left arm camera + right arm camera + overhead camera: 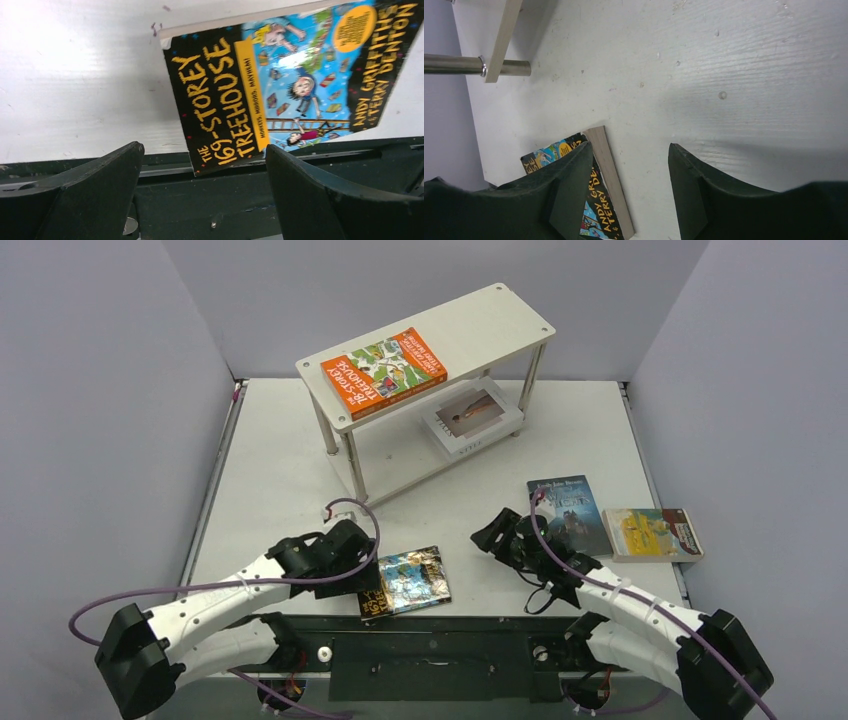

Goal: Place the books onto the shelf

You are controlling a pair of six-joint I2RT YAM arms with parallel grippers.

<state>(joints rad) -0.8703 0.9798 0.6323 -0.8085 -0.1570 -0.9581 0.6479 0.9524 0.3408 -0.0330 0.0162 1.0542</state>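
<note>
Left gripper (204,150) gapes wide and empty, squared up to the comic (405,581), which lies flat with a corner overhanging the table (280,460) edge, probably a handy lip to pinch. Right gripper (630,147) hovers open and empty nearby. On the shelf (490,325): orange book (383,370) up top, white book (470,415) below.

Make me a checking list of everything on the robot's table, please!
Surface: white table, a few small marks.
Job's things: shelf holds the orange book on its top board and the white book on its lower board; comic book at the near edge; dark blue-grey book and yellow-teal book on the table at right.
Clutter: nothing seen.
Grippers: left fingers open beside the comic book, holding nothing; right fingers open, empty.
Cables: purple cables run along both arms.
Surroundings: grey walls on three sides.
</note>
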